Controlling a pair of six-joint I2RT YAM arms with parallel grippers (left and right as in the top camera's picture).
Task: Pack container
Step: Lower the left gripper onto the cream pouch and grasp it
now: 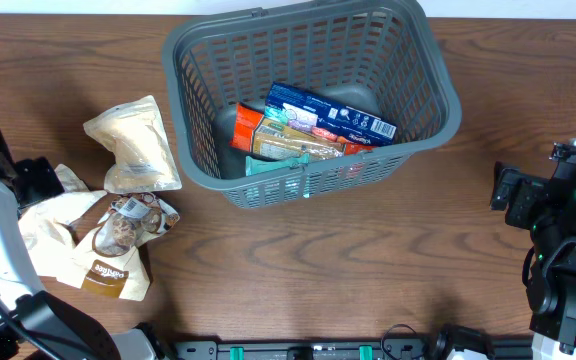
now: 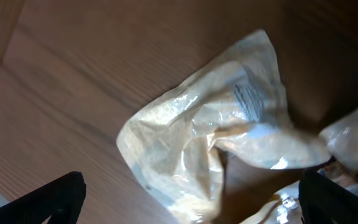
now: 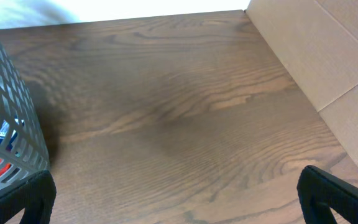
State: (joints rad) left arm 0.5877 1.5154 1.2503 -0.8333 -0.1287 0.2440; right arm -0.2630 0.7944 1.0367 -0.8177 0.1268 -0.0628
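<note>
Both claws are released. The left gripper [image 2: 188,200] spreads its fingers wide over a crumpled pale snack pouch [image 2: 216,137] and holds nothing. The right gripper [image 3: 179,199] gapes over bare wood near a corner of the basket [image 1: 446,95]. The wooden table [image 1: 368,260] carries that dark grey lattice basket upright at its far middle. Inside lie a blue box [image 1: 333,112] and, beside it, an orange pack [image 1: 253,128]. Left of the basket, the pale pouch lies nearest, and a brown cookie bag [image 1: 108,270] lies further off.
</note>
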